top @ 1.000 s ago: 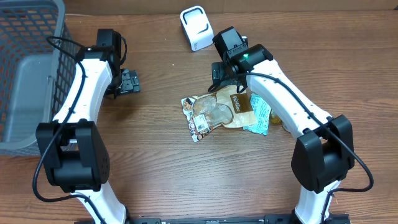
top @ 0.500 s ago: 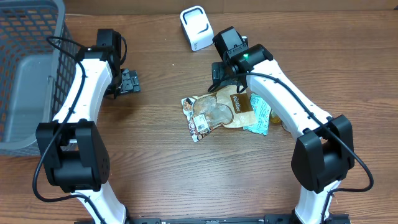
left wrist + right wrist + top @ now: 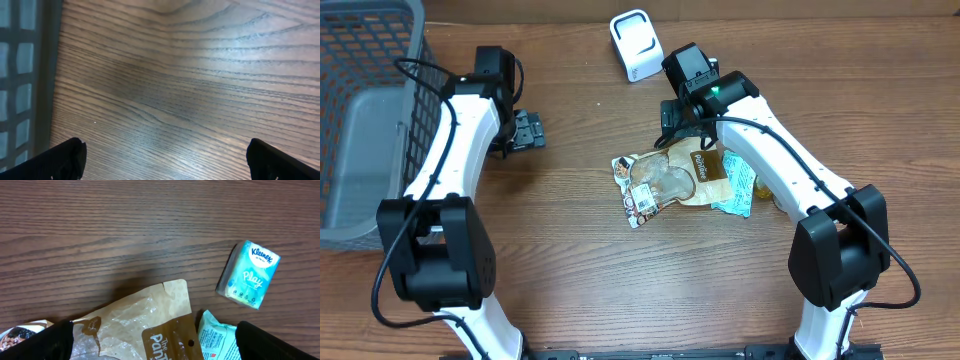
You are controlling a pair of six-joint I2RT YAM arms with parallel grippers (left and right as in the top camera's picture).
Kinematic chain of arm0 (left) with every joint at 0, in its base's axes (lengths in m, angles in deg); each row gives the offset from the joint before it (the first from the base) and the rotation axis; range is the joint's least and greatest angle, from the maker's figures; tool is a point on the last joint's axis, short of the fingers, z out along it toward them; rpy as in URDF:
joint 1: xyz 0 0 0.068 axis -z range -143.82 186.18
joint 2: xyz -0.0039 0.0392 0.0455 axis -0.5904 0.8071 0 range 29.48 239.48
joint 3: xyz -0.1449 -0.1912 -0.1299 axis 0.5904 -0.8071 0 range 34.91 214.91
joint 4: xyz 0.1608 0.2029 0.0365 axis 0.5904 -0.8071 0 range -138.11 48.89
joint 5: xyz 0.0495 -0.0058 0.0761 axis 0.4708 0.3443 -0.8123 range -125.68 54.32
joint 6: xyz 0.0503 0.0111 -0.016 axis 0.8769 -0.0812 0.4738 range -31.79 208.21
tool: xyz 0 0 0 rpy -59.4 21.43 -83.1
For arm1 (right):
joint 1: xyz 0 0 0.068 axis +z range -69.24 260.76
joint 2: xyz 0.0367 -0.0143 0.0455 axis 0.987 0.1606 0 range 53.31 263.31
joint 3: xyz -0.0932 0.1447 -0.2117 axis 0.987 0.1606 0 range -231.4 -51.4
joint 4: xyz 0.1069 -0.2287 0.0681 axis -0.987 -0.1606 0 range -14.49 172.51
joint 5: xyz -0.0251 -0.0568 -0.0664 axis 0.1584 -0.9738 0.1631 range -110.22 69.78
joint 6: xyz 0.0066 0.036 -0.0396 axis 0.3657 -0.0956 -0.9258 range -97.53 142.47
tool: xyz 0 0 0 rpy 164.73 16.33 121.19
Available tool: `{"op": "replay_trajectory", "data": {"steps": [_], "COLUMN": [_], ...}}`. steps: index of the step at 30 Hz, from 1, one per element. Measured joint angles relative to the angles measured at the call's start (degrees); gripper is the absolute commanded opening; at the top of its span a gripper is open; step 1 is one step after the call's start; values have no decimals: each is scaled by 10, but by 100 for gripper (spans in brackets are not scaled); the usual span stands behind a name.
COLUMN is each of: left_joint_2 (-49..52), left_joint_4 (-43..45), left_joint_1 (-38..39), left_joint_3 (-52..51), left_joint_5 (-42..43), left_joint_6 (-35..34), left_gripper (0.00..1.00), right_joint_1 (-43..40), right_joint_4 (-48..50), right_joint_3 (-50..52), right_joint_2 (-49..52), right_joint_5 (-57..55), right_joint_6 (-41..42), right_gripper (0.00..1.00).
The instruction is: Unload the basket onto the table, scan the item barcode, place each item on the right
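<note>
1. The brown-and-clear plastic snack pouch (image 3: 670, 180) lies flat at the centre of the overhead frame on the brown wooden table (image 3: 620, 290). A white printed label sits at its lower-left end (too small to tell whether it is the barcode).
2. The small white box-shaped scanner (image 3: 636, 45) stands at the top centre of the overhead frame, apart from the pouch.
3. The right gripper (image 3: 672, 125) hangs just above the pouch's upper edge. Its jaws are spread wide and hold nothing. In the right wrist view the two black fingertips (image 3: 50, 342) sit in the bottom corners, with the pouch's brown end between them.
4. A teal Kleenex tissue pack (image 3: 248, 275) lies at the right of the right wrist frame, apart from the pouch, and a teal-and-white wipes packet (image 3: 215, 340) lies just beside the pouch at the bottom.
5. The left gripper (image 3: 525, 131) sits at the upper left of the overhead frame, well away from the pouch. Its jaws are also wide apart and empty, with bare wood between them in the left wrist view.
6. A grey mesh basket (image 3: 370, 110) fills the left edge of the overhead frame.
</note>
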Motion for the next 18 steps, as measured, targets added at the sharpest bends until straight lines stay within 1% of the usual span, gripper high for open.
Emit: {"op": "replay_trajectory", "data": {"steps": [4,12,18], "left_joint_2": [-42,-219,-314], "left_joint_4": [0,0,0], "left_joint_1": [0,-3,-3], "left_joint_3": [0,0,1], "left_joint_5": [0,0,0], "left_joint_6": [0,0,0], "left_gripper": [99,99,100], "right_joint_1": [0,0,0], "right_joint_4": [0,0,0], "right_joint_3": [0,0,0], "right_joint_2": [0,0,0], "right_joint_5": [0,0,0], "right_joint_6": [0,0,0], "right_gripper": [100,100,100]}}
